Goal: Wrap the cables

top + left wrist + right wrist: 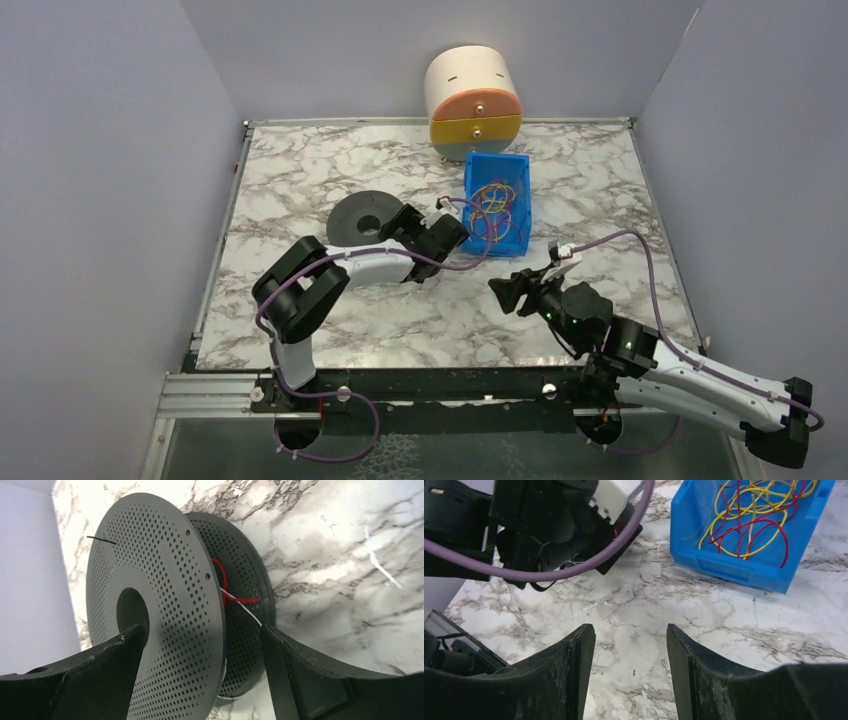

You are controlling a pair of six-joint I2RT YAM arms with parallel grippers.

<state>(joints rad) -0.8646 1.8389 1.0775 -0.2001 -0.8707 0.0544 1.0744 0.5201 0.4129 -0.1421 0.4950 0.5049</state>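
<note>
A black spool (360, 213) with perforated flanges lies left of centre on the marble table. In the left wrist view the spool (170, 580) has red and white wire (231, 596) wound between its flanges. My left gripper (404, 222) straddles the spool's right edge, one finger (107, 665) on the near flange and the other (300, 675) against the far flange. A blue bin (497, 200) holds loose red and yellow cables (754, 510). My right gripper (507, 290) is open and empty over bare marble (630, 635), in front of the bin.
A round cream, orange and yellow drawer unit (473, 98) stands at the back behind the bin. My left arm and its purple hose (549, 572) cross the top left of the right wrist view. Walls close in the table on the left, right and back.
</note>
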